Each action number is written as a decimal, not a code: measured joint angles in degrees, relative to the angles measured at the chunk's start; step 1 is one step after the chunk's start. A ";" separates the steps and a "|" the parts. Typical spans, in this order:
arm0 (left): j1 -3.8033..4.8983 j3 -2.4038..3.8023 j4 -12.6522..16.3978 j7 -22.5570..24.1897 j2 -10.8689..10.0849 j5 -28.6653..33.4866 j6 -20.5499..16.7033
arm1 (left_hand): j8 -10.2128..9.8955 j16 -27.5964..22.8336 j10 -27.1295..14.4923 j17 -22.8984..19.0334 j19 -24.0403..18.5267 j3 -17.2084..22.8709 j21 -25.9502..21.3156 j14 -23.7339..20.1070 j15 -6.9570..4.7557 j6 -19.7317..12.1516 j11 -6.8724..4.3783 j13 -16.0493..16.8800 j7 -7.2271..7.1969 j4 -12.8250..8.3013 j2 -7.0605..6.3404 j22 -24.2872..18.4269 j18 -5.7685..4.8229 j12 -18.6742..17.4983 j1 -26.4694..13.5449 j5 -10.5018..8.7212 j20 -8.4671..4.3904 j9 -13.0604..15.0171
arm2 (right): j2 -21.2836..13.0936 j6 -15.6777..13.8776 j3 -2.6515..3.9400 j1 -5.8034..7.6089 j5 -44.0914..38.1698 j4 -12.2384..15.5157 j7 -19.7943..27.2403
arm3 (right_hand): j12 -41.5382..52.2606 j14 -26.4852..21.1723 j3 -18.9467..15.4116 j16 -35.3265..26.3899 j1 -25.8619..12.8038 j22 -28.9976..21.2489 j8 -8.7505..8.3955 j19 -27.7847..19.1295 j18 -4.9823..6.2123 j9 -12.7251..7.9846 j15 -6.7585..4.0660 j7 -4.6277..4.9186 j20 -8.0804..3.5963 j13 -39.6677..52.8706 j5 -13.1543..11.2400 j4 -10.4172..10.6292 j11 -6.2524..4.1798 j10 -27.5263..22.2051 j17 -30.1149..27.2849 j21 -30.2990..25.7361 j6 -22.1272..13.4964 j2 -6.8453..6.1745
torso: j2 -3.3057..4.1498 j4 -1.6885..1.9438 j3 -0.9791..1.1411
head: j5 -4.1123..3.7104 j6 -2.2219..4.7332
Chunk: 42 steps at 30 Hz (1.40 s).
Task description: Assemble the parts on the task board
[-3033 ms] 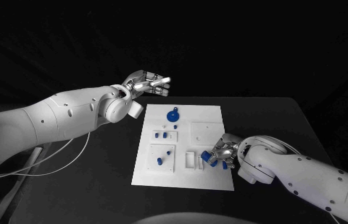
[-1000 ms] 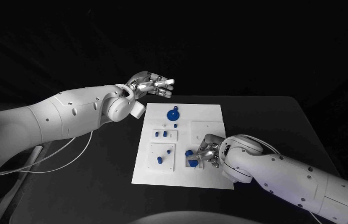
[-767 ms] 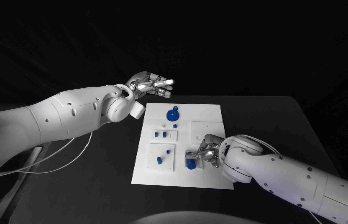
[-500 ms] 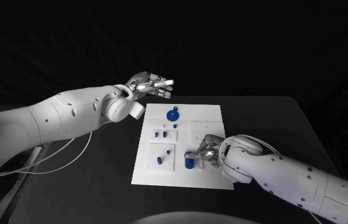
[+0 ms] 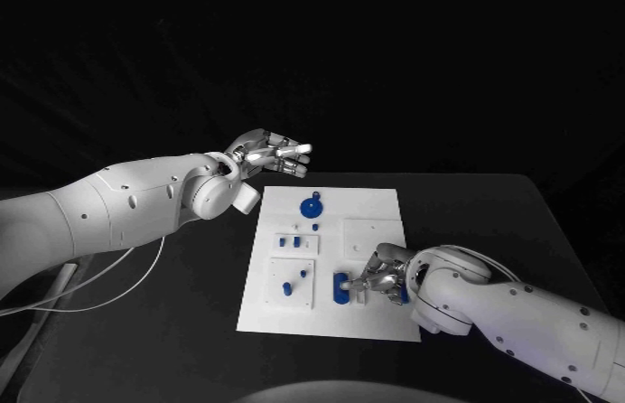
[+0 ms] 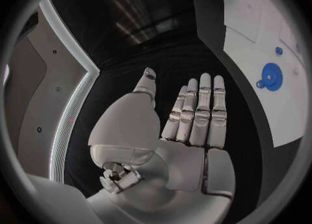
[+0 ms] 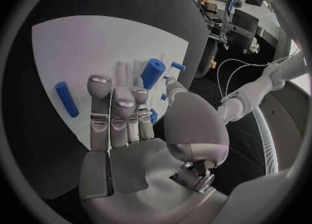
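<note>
The white task board [image 5: 371, 326] lies flat in the middle of the black tabletop [image 5: 482, 213]. The left robot hand [image 5: 270, 154] hangs above the tabletop just beyond the board's far left corner, fingers straight and side by side, thumb apart, holding nothing. The right robot hand [image 5: 380, 279] is over the near right part of the board, fingers curled and close together; its fingertips [image 7: 99, 85] are at the white slotted block. A blue cylinder [image 5: 341, 287] is just beside this hand at the slots; whether the hand touches it cannot be told. A blue bar [image 7: 66, 99] lies flat on the board nearby. A blue disc [image 5: 312, 208] sits near the board's far edge, with small blue pegs [image 5: 289, 239] on the left plates.
</note>
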 measured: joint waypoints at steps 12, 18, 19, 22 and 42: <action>0.00 -0.03 0.02 -0.15 -0.11 -0.27 0.00 | 0.00 0.00 0.00 0.05 0.00 0.00 0.00 0.00 0.00 0.00 0.00 0.00 0.00 0.00 0.00 0.00 0.00 0.00 0.00 0.00 0.00 0.00 | -1.84 1.75 0.12 -0.06 0.00 1.61 2.51 | 0.25 0.04 2.05 0.00 5.34 -0.01 0.00 -0.07 0.00 4.65 -0.03 -1.39 -0.11 0.64 3.61 -9.95 -0.43 0.43 0.13 0.46 3.25 0.36 | -0.01 -0.07 0.03 | 0.10 0.13; 0.00 -0.05 0.03 -0.18 -0.06 -0.32 0.02 | 0.00 0.00 0.00 0.04 0.00 0.00 0.00 0.00 0.00 0.00 0.00 0.00 0.00 0.00 0.00 0.00 0.00 0.00 0.00 0.00 0.00 0.00 | -0.95 2.03 0.13 -0.38 -0.20 1.01 2.81 | 0.25 0.00 2.19 0.00 5.11 -0.01 1.58 -0.06 -0.94 24.41 -0.62 -2.84 -0.97 0.81 4.00 -11.64 -1.35 0.52 0.13 0.45 3.74 0.59 | -0.01 0.00 0.03 | 0.04 0.03; 0.00 -0.06 0.04 -0.18 -0.05 -0.32 0.02 | 0.00 0.00 0.00 0.04 0.00 0.00 0.00 0.00 0.00 0.00 0.00 0.00 0.00 0.00 0.00 0.00 0.00 0.00 0.00 0.00 0.00 0.00 | -0.83 2.04 0.13 -0.45 -0.23 0.91 2.81 | 0.25 0.12 2.19 0.00 4.86 -0.01 1.60 0.00 -0.93 27.34 -0.74 -2.97 -1.04 0.81 4.23 -11.64 -1.35 0.52 0.13 0.45 3.28 0.83 | -0.01 0.02 0.02 | 0.04 0.00; 0.00 -0.06 0.04 -0.19 -0.05 -0.34 0.03 | 0.00 0.00 0.00 0.04 0.00 0.00 0.00 0.00 0.00 0.00 0.00 0.00 0.00 0.00 0.00 0.00 0.00 0.00 0.00 0.00 0.00 0.00 | -0.33 2.03 0.13 -0.74 -0.46 0.51 2.81 | 0.62 0.19 2.43 0.00 4.80 -0.01 0.09 0.00 -0.93 32.16 -0.81 -2.99 -1.04 1.05 4.28 -11.39 -1.56 0.73 0.13 0.45 3.17 0.89 | 0.00 0.03 -0.01 | 0.03 -0.08; 0.00 -0.09 0.03 -0.53 0.01 -0.39 0.39 | 0.00 0.00 -0.52 0.02 0.00 0.40 0.00 -0.21 0.20 0.00 0.10 0.00 0.00 0.40 0.22 0.00 0.00 0.00 0.23 0.00 0.00 0.00 | 2.21 -0.63 0.09 -1.55 -2.22 -2.61 0.87 | 1.75 -0.02 4.18 0.00 -0.01 -0.02 0.09 -0.01 -0.93 35.92 -1.02 -3.20 -1.04 2.04 1.46 -9.56 -1.97 1.15 -0.34 0.90 3.39 5.47 | 0.02 0.07 -0.07 | 0.37 -0.70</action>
